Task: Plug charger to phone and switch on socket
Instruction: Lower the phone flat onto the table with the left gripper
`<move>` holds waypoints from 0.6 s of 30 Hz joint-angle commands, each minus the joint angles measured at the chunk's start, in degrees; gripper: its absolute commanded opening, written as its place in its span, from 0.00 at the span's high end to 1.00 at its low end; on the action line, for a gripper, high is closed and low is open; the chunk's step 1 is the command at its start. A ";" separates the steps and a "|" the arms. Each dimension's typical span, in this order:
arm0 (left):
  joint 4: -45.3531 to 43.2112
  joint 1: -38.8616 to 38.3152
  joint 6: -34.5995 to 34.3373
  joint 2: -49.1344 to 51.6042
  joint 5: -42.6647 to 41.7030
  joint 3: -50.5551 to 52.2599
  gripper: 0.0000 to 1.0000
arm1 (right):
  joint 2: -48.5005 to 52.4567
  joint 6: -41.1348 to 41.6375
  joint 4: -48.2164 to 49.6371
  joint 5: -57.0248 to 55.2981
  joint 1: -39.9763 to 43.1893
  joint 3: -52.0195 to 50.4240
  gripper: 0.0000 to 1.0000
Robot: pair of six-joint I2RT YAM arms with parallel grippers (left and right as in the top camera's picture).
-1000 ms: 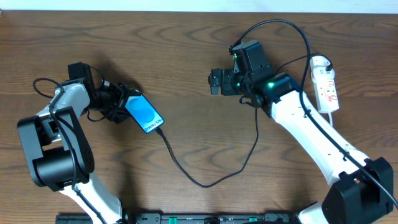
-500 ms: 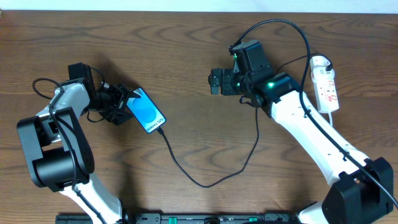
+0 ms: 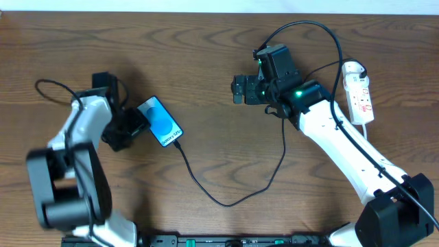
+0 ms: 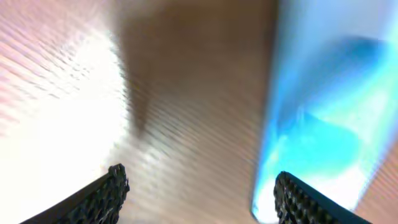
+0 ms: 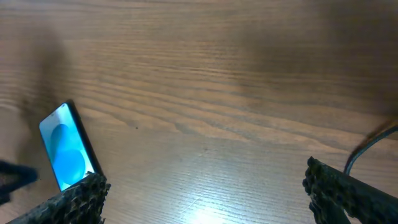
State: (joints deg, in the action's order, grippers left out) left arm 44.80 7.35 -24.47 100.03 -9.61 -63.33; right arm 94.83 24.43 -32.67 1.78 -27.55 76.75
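The left end effector (image 3: 139,119) is released, its jaws spread wide with only bare worktop (image 3: 206,55) between them. In the left wrist view one of the fingers (image 4: 292,196) sits just beside the phone (image 3: 159,120), which lies flat straight ahead and a little off to that side, its blue screen up and blurred at such close range. At the phone's end farthest from this end effector the tip of the charger (image 3: 226,203) meets its edge; whether it is fully seated cannot be told. From there the thin black cable sags away in a loop across the wood, then climbs past the right arm and passes under it towards the socket (image 3: 360,92). The right end effector (image 3: 236,90) hangs well apart from the phone, released too, jaws fully spread and empty, pointed at the phone across open wood. The white socket lies behind this end effector, beyond its arm, near the worktop's edge.
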 commanded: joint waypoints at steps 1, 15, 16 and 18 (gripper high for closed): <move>-0.11 -5.40 7.61 -10.58 4.79 -0.68 0.22 | -0.96 -0.94 0.07 -1.36 -0.28 0.37 0.01; -0.66 -13.92 8.57 -33.31 7.52 -0.68 0.22 | -0.96 -0.94 -0.81 -1.42 -0.28 0.37 0.01; -0.66 -13.92 8.57 -33.53 7.52 -0.68 0.22 | -0.96 -0.94 -1.29 -1.44 -0.28 0.37 0.01; -0.66 -13.92 8.57 -33.57 7.52 -0.68 0.22 | -0.96 -0.96 -1.95 -1.46 -0.22 0.37 0.01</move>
State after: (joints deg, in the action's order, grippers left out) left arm 43.92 -6.44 -16.64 66.78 -3.31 -63.53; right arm 94.83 24.29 -33.89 1.23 -27.55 76.75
